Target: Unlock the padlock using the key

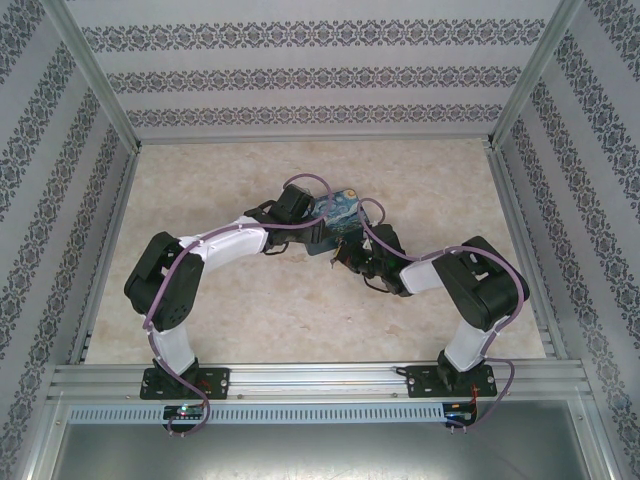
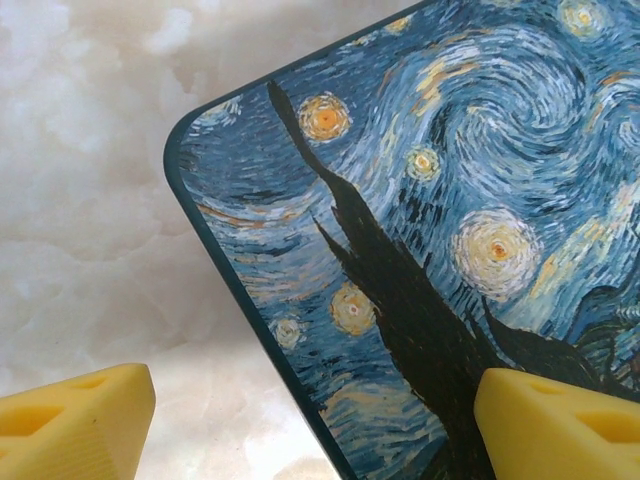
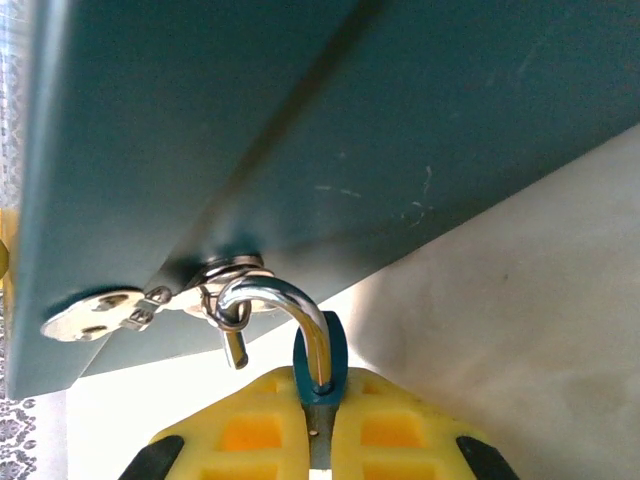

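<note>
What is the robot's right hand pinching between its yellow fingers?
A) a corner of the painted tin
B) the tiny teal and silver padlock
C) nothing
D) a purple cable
B: the right hand is shut on the tiny teal metal padlock, its silver shackle hooked through the dark teal tin's clasp.

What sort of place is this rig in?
Probably a purpose-built robot test enclosure, not a real room: aluminium frame, wallpaper-printed wall panels, marble-look tabletop.

Starry-night tin point(image 2: 450, 200) on marble table point(image 2: 80, 150)
</note>
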